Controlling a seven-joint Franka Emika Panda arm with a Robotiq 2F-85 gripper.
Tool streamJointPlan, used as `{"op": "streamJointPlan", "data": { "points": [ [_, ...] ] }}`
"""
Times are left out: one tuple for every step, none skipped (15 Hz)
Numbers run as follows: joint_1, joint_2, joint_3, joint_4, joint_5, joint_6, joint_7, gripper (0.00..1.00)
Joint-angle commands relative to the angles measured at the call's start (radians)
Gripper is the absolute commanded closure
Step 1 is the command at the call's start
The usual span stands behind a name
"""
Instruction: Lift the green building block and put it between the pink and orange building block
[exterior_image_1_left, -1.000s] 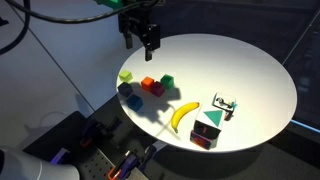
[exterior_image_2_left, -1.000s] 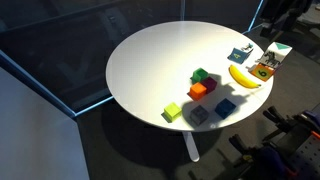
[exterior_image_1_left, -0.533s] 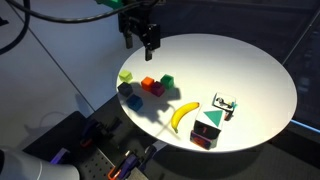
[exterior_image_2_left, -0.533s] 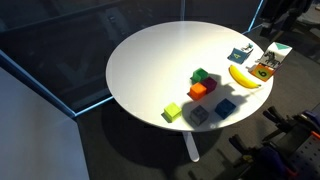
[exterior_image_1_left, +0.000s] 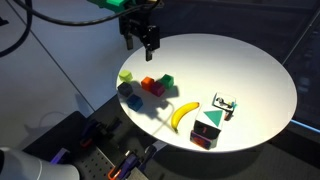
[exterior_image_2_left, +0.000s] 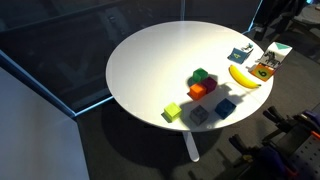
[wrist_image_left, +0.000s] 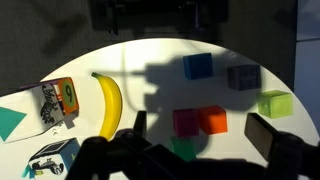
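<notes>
The pincer (exterior_image_1_left: 141, 46) hangs released above the desk (exterior_image_1_left: 250, 70). Its fingers (wrist_image_left: 270, 138) are spread, with nothing held between them.

In the wrist view, the item nearest the pincer is the green building block (wrist_image_left: 184, 150). It rests on the desk well below the pincer, in the pincer's shadow, and appears between the two fingers. Just beyond it stand the pink building block (wrist_image_left: 186, 122) and the orange building block (wrist_image_left: 213, 121), touching side by side.

Farther out from the pincer are a blue block (wrist_image_left: 198, 67) and a grey block (wrist_image_left: 243, 76). A yellow-green block (wrist_image_left: 273, 103) lies apart from them, off to one side of the pincer. On the opposite side lies a banana (wrist_image_left: 108, 100), with a printed box (wrist_image_left: 58, 100) beyond it.
</notes>
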Motion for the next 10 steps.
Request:
{"op": "streamJointPlan", "data": {
  "points": [
    [0.000,0.052,0.042,0.040,-0.050,0.047,0.061,0.00],
    [0.003,0.066,0.054,0.046,-0.067,0.069,0.079,0.00],
    [0.005,0.079,0.065,0.051,-0.085,0.094,0.096,0.00],
    [0.009,0.094,0.078,0.057,-0.110,0.127,0.122,0.00],
    [0.012,0.113,0.089,0.065,-0.133,0.153,0.147,0.00],
    [0.015,0.132,0.100,0.072,-0.158,0.181,0.176,0.00],
    [0.017,0.150,0.108,0.078,-0.180,0.206,0.200,0.00],
    [0.019,0.173,0.114,0.088,-0.200,0.226,0.227,0.00],
    [0.021,0.194,0.116,0.097,-0.221,0.243,0.254,0.00],
    [0.023,0.218,0.115,0.109,-0.236,0.255,0.277,0.00]
  ]
}}
